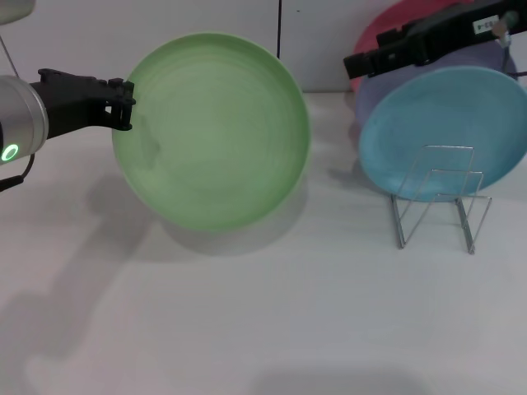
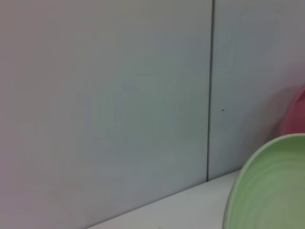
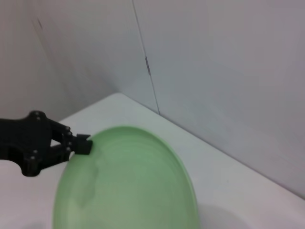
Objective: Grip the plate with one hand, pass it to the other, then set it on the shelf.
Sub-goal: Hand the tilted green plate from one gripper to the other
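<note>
In the head view I see the left pincer [image 1: 123, 103] at the upper left of the frame, clenched on the left rim of the light green plate [image 1: 212, 130]. The plate is tilted well back, its face toward the camera, filling the upper middle of the frame above the white table [image 1: 263, 313]; I cannot tell whether its lower edge touches the table. At the upper right the right pincer [image 1: 356, 66] hangs in the air, well apart from the green plate; I cannot tell whether its fingers are parted or closed. Just below it, at the right of the frame, the wire shelf [image 1: 436, 197] stands on the table with a turquoise plate [image 1: 445, 132] leaning in it. A lavender plate [image 1: 366, 103] and a pink plate [image 1: 387, 25] show behind the turquoise one.

In the left wrist view only a curved part of the green plate [image 2: 269, 186] shows at the lower right of the frame, with a sliver of the pink plate [image 2: 295, 117] above it and the grey wall [image 2: 105, 105] behind.

In the right wrist view the green plate [image 3: 128, 181] fills the lower middle of the frame. The left pincer [image 3: 81, 145] comes in from the left edge and grips the plate's rim.
</note>
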